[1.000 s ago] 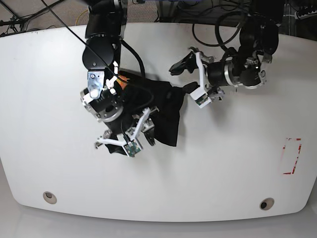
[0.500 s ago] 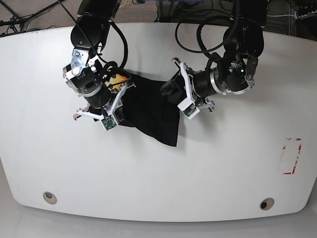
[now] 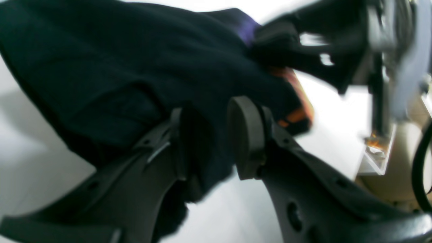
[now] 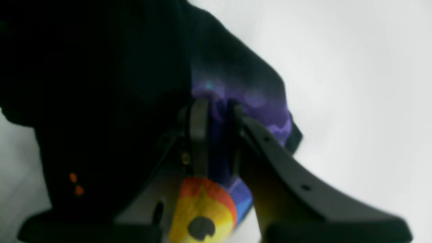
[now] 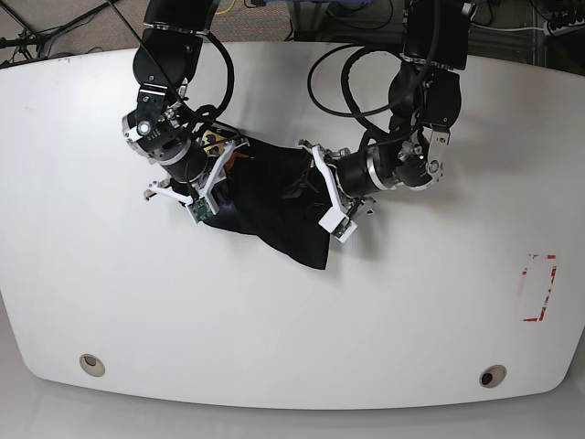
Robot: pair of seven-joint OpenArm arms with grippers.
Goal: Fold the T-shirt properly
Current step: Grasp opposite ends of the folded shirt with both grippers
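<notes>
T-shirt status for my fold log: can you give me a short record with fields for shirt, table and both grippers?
shirt: black T-shirt, bunched, not yet folded flat, coloured print showing at one edge
table: white table, shirt near its middle
left gripper: shut on the shirt's edge
right gripper: shut on the shirt at the purple print
arms: one at each side of the shirt

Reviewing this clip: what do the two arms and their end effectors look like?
Both arms are black with silver collars near the wrist and loose black cables looping behind. The left end effector and right end effector have dark grey fingers with narrow flat tips, flanked by white brackets carrying small green boards.
</notes>
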